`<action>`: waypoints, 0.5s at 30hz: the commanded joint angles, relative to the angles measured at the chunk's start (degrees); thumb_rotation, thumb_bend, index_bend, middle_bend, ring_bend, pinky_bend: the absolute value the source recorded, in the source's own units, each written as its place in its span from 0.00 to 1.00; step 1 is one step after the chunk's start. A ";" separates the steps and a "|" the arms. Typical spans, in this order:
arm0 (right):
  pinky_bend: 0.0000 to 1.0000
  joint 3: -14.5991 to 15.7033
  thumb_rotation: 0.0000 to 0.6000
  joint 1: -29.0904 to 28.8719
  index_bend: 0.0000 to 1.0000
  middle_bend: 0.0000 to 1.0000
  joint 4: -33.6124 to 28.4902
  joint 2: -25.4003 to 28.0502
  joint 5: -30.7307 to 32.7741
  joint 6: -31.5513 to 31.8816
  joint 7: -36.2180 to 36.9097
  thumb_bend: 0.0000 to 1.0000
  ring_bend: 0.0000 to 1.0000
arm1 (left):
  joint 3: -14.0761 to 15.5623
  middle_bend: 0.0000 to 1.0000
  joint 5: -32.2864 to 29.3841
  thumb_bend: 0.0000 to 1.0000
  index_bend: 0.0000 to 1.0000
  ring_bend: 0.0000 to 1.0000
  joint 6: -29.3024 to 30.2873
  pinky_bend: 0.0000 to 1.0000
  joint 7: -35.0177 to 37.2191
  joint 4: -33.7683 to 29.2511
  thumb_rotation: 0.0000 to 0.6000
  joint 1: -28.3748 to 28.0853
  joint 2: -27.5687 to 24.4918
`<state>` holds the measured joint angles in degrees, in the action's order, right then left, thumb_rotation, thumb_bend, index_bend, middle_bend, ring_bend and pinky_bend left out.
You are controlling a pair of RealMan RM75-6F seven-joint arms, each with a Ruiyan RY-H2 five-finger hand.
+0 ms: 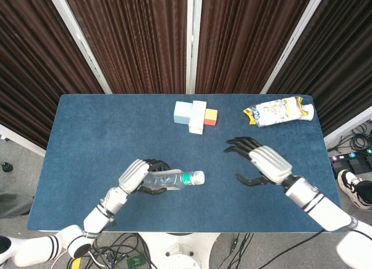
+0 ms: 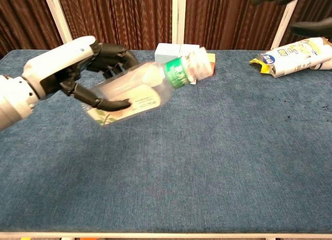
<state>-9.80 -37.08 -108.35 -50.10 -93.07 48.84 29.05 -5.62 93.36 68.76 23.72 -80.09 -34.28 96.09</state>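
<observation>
Bottle status: the clear plastic bottle with green neck band and white cap (image 1: pixel 173 179) is held off the blue-covered bench (image 1: pixel 87 135), tilted with its cap end raised, cap pointing toward the right hand (image 1: pixel 260 162). The left hand (image 1: pixel 139 177) wraps the bottle's body, fingers curled around it. The right hand holds nothing, its fingers spread, and hovers just beyond the cap.

Risk: the grip sits on the bottle's rear half, so the smooth wall could slip or rotate if the wrist tilts. A mistimed approach by the right hand could knock the cap end.

Contents: whether the bottle holds liquid cannot be told. The white, yellow and blue snack bag (image 1: pixel 278 111) lies at the far right edge; its contents are hidden.
</observation>
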 commanded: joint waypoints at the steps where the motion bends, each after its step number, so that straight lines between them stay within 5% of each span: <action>1: 0.00 -0.93 0.74 -3.80 0.23 0.08 -1.70 -0.38 0.50 -3.97 3.22 0.27 0.00 | -0.76 0.56 -0.94 0.44 0.53 0.45 0.45 0.55 0.66 0.02 1.00 -0.38 0.91; 15: 0.00 0.45 0.71 -6.46 0.26 0.08 -1.83 -0.95 2.60 -5.81 2.04 0.19 0.00 | -0.74 0.56 -2.11 0.44 0.53 0.45 2.02 0.54 -0.79 -1.31 1.00 -0.25 1.21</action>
<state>-9.40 -43.50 -110.22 -51.01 -90.51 43.03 31.14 -6.37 91.25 70.78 22.94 -81.40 -34.53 97.31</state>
